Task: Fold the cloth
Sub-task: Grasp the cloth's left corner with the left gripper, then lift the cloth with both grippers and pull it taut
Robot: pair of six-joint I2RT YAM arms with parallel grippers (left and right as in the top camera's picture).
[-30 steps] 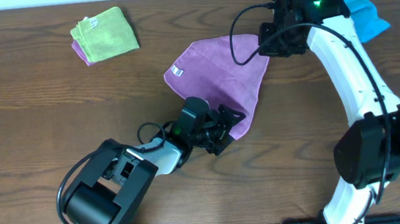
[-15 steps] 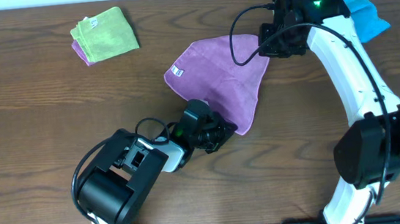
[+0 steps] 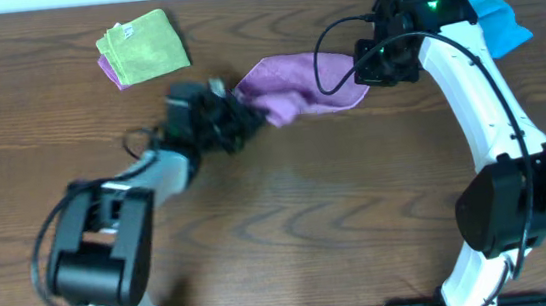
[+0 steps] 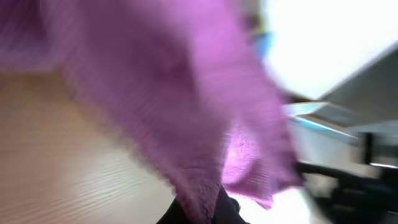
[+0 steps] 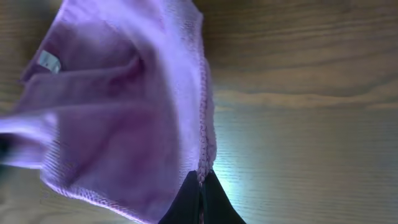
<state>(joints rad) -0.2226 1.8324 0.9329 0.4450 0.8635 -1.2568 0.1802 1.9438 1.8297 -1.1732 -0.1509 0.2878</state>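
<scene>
Here, the cloth (image 3: 297, 85) was gathered into a narrow, rumpled band near the far edge of the table (image 3: 359, 215), a little to the right of the middle of that edge, and it was stretched between the two arms. The left gripper (image 3: 241, 116) held the left end of the band, with its dark fingers pressed together on the fabric. In the left wrist view the lilac cloth came up from between the fingertips (image 4: 227, 211) and filled most of the picture. That view was strongly blurred, so it was perhaps a corner that was pinched there, but which part exactly I could not tell. The right gripper (image 3: 373, 63) held the right end of the band, closer to the far edge. In the right wrist view its two fingertips (image 5: 214, 208) were closed tightly on the stitched hem (image 5: 203, 118) of the cloth, and the fabric spread away from them in soft folds over the wood. The small white tag (image 5: 46, 60) was at the opposite side of that spread. A folded lime-green cloth (image 3: 147, 45) lay toward the far left corner of the table, with a purple strip (image 3: 110, 73) showing under its left side. A blue cloth (image 3: 499, 21) lay toward the far right corner, partly hidden behind the right arm.
</scene>
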